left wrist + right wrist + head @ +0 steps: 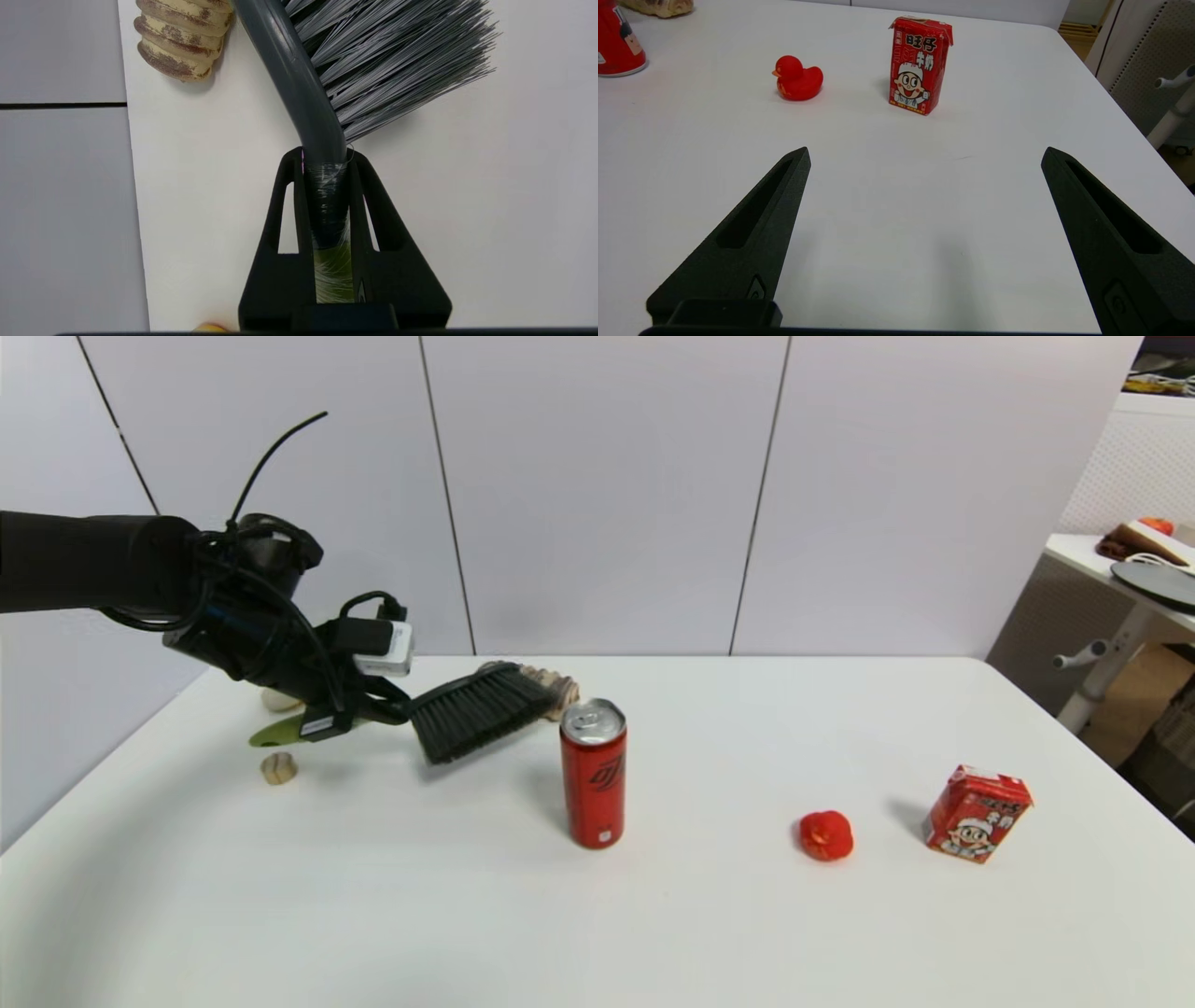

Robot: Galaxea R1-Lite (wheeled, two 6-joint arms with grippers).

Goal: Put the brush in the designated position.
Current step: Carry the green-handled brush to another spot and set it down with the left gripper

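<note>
Black fingers of the right claw (924, 154) stand spread wide apart above bare white table (653, 915) near its front edge, with nothing between them. Beyond them a red rubber duck (797, 83) sits just beside a red milk carton (920, 65) that stands upright toward the right edge of the table.

Toward the left edge, the left claw (325, 156) is pinched tight on the brush (471, 711), its fingers pressed against the neck where the dark grey head meets the lime-green handle. The brush hangs above the table, off the surface, its shadow lying below it; the handle's green end pokes out toward the left edge and the long black bristles fan toward the middle, angled downward. A ribbed tan piece of bread (182, 37) lies near the back edge, just past the brush head. A red can (593, 773) stands upright near the middle, close to the bristles but apart from them. Two small pale round things (278, 767) lie near the left edge beneath the arm.
</note>
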